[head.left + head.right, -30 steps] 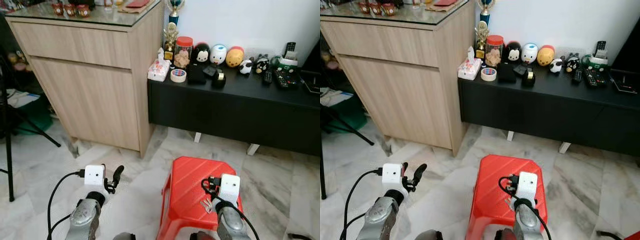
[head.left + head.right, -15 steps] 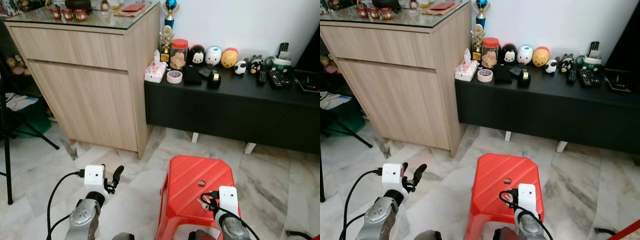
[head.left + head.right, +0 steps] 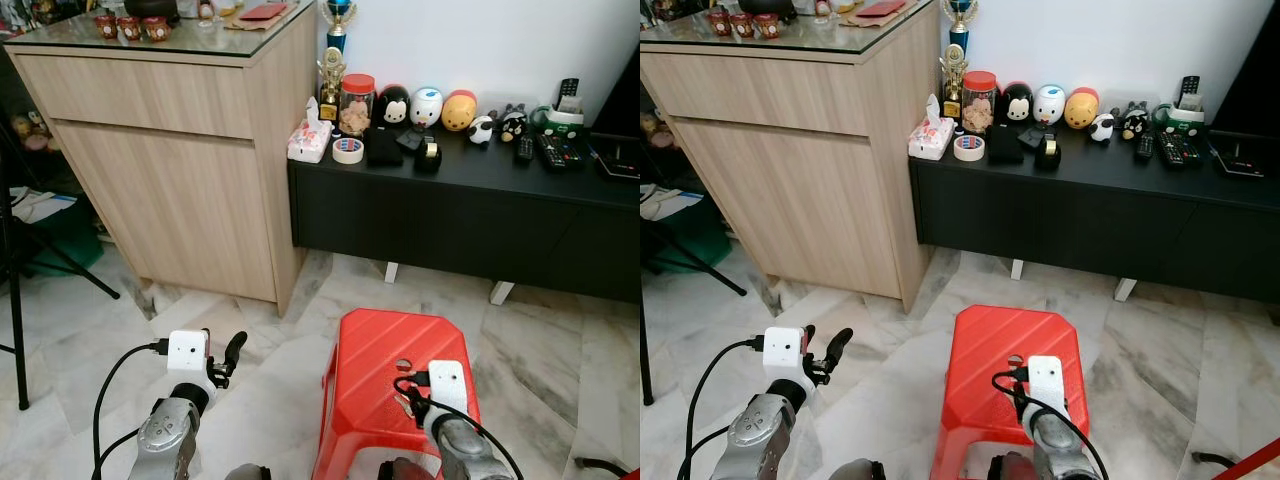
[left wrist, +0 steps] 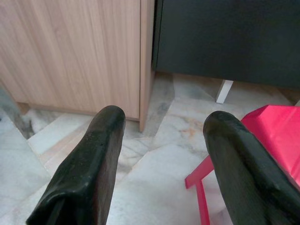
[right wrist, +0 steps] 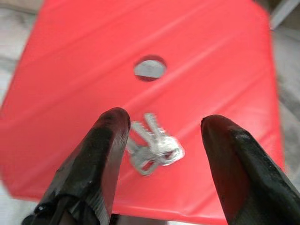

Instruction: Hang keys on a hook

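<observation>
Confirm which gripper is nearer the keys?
Right. The right gripper hovers over the keys on the red stool, jaws open. The left gripper is off over the floor beside it.

A tall light-wood cabinet with a glass top fills the upper left of the frame. Beside it, across the upper right, runs a low black worktop carrying a roll of tape, a red-lidded jar, round cartoon figurines and remote controls. Grey marble floor tiles lie below.
</observation>
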You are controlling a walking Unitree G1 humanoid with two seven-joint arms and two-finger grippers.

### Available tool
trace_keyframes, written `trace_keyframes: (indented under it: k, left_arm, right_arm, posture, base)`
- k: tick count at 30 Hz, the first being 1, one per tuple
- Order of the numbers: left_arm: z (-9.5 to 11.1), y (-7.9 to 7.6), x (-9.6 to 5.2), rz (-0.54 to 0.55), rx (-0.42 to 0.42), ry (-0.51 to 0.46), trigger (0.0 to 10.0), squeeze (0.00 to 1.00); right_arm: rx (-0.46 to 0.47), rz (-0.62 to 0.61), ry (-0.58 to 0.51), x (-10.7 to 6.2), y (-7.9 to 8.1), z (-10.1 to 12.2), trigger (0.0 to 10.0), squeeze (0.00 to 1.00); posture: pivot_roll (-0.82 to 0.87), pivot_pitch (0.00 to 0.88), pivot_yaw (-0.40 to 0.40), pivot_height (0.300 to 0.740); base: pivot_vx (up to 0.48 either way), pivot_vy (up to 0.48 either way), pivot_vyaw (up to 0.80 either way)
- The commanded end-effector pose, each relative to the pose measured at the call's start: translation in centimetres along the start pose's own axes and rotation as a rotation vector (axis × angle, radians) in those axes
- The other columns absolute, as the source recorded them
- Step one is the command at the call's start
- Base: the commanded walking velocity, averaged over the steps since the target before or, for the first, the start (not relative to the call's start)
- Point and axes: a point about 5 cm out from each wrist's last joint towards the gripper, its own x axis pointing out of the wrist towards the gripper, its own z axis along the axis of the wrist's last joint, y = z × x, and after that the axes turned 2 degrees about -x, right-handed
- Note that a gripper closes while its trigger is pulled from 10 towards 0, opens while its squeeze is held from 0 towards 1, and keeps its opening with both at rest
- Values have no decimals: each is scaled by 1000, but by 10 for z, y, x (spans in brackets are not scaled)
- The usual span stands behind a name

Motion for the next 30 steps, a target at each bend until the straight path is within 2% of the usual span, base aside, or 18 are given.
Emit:
trace_keyframes:
  k: [1, 6, 9, 16, 22, 25, 30]
  left_arm:
    - [7, 0, 4, -9, 16, -10, 10000, 0]
    - [15, -2, 7, -14, 14, -41, 10000, 0]
    - [22, -3, 11, -16, 13, -65, 10000, 0]
    - [30, -6, 14, -22, 11, -92, 10000, 0]
    - [27, -4, 10, -17, 9, -85, 10000, 0]
    - [25, -3, 8, -12, 10, -77, 10000, 0]
    - [25, -1, 8, -11, 11, -75, 10000, 0]
  right_arm:
    - [7, 6, 23, 1, 1, 0, 10000, 0]
    - [7, 5, 1, 2, 3, 8, 10000, 0]
    - [33, -4, -100, 3, 2, 25, 10000, 0]
    - [65, -17, -223, 2, 4, 40, 10000, 0]
    - [75, -16, -244, 1, 5, 40, 10000, 0]
    - [60, -12, -247, 0, 6, 38, 10000, 0]
    - [41, -1, -244, 0, 8, 35, 10000, 0]
  posture:
    - [51, 28, -12, 640]
    - [62, 46, -18, 640]
    - [64, 60, -24, 640]
    - [68, 87, -33, 640]
    - [68, 97, -30, 630]
    - [70, 96, -27, 615]
    - [78, 95, -23, 615]
  base:
    - [0, 0, 0]
    - [0, 0, 0]
    - [0, 0, 0]
    - [0, 0, 0]
    - [0, 0, 0]
    - [0, 0, 0]
    - [0, 0, 0]
